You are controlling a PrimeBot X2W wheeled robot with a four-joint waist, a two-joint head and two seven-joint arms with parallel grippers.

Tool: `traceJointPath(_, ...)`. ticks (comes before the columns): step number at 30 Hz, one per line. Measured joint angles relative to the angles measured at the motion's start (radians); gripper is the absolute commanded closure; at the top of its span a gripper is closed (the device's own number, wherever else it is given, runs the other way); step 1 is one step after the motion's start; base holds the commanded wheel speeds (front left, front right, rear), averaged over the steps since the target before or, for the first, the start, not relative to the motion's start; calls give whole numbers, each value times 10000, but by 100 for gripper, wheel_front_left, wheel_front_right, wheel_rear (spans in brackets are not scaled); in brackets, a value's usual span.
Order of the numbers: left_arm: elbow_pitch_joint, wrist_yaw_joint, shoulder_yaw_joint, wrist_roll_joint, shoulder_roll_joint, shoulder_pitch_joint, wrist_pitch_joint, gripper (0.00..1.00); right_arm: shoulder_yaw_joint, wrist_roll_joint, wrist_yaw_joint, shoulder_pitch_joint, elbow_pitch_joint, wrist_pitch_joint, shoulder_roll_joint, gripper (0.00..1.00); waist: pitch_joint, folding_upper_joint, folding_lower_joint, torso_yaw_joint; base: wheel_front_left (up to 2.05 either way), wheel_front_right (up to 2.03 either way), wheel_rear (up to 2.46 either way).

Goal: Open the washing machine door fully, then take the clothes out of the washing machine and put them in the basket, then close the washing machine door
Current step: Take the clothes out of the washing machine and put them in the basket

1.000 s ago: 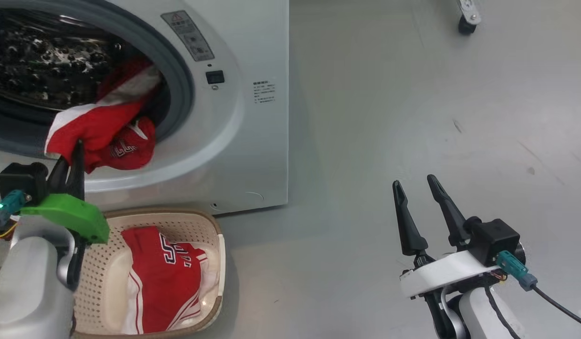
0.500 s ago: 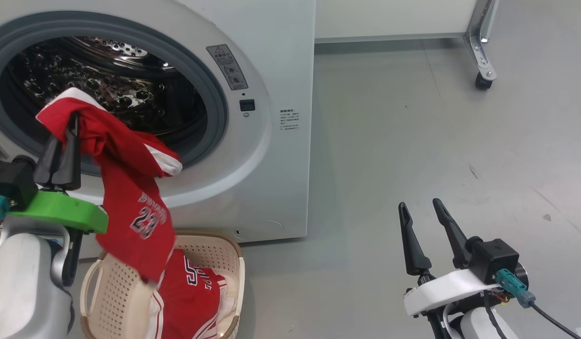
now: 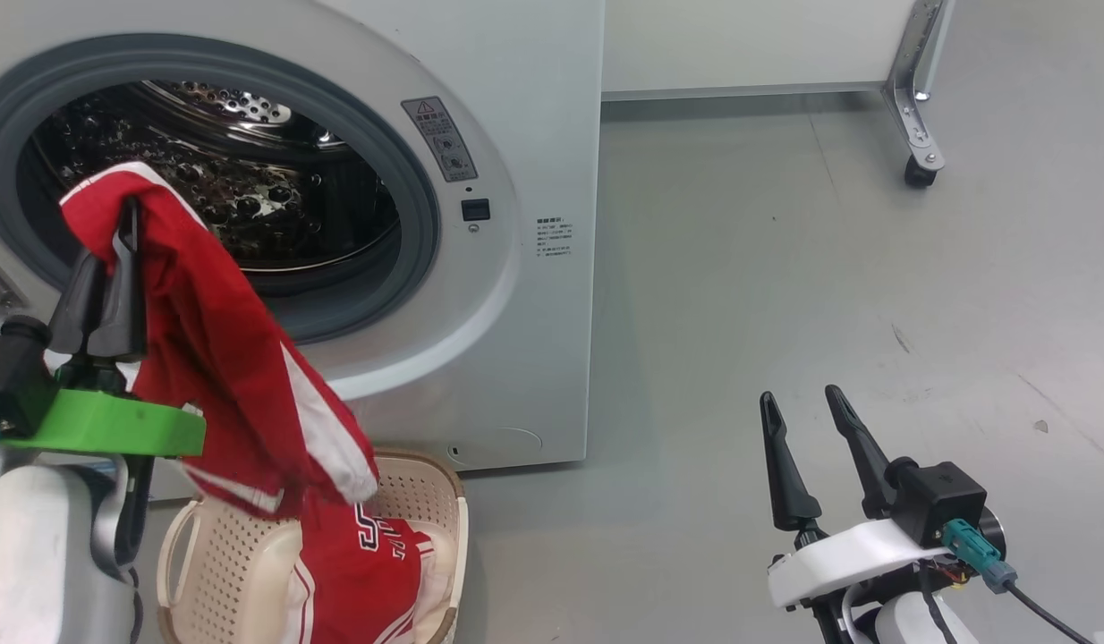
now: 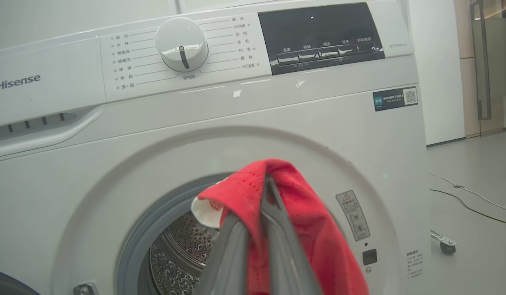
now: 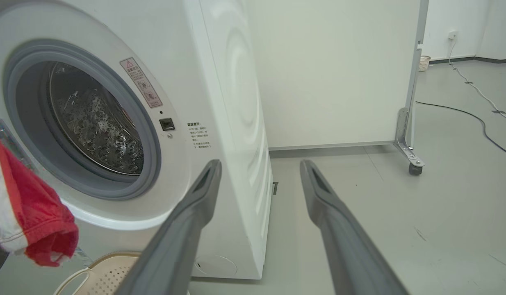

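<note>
Head view: the left claw (image 3: 115, 241) is clamped on a red garment (image 3: 221, 367) with white stripes and holds it up in front of the washing machine (image 3: 534, 134). The fabric drapes over the dark fingertips and hangs down the right side of the claw. Its lower end reaches the rear rim of the basket (image 3: 445, 510), which stands on the floor (image 3: 785, 250) just in front of the machine. Whether the hanging cloth touches the basket cannot be told. A second red piece (image 3: 360, 572) with white lettering and stripes already lies inside the basket, on its right half.

The machine's round opening shows a grey gasket (image 3: 420, 224) and the steel perforated drum (image 3: 239, 188) behind it; no cloth shows in the visible part of the drum. A warning sticker (image 3: 438, 139) sits on the white front to the right of the opening.

Left wrist view: the two fingers meet at their tips, with the red fabric folded over them, below the machine's control dial (image 4: 182, 43).

The right claw (image 3: 799, 395) hovers low on the right, well apart from the machine, fingers spread and nothing between them. In the right wrist view they point towards the machine's right front corner and the floor beside it. A caster (image 3: 917, 174) stands on the floor farther back.
</note>
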Motion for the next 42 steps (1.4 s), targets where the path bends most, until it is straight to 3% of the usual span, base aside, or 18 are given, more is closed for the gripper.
traceJointPath(11,0,0,-96,0,-50,1267,0,100,27,0,4,37,-142,0,6,0,135,0,0,-61,0,0,0)
traceJointPath(21,796,0,-297,15,15,2171,2,100,94,-44,82,31,-207,0,15,0,608,0,0,-237,0,0,0)
traceJointPath(42,2476,-67,-669,96,351,2197,299,100,316,-230,92,-337,-633,0,17,0,2003,0,0,-833,0,0,0)
